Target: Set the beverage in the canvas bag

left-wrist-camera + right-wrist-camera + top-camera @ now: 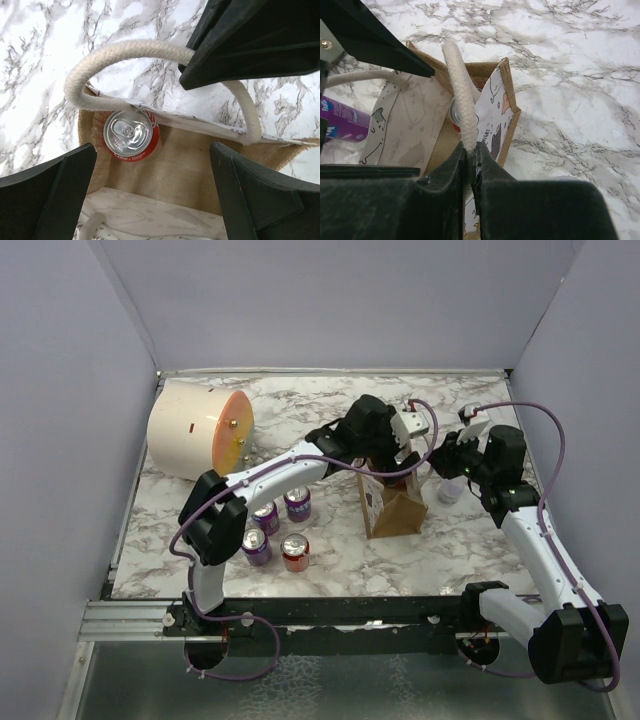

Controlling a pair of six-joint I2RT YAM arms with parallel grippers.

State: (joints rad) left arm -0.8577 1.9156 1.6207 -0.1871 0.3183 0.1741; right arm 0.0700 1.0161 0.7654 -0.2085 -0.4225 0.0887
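The brown canvas bag (pixel 392 502) stands upright mid-table with its mouth open. A red Coke can (pixel 131 135) stands inside it on the bag floor; its top also shows in the right wrist view (pixel 454 111). My left gripper (pixel 152 165) hangs open and empty just above the bag's mouth, and the can is apart from both fingers. In the top view the left gripper (pixel 405 440) is over the bag's back edge. My right gripper (pixel 470 150) is shut on one white rope handle (pixel 460 90) and holds it up. The other handle (pixel 125 50) arches free.
Three purple cans (pixel 265 516) (pixel 297 503) (pixel 256 547) and a red can (pixel 295 552) stand left of the bag. A big cream cylinder with an orange face (pixel 197 430) lies at the back left. A small pale object (pixel 450 490) sits right of the bag. Grey walls enclose the table.
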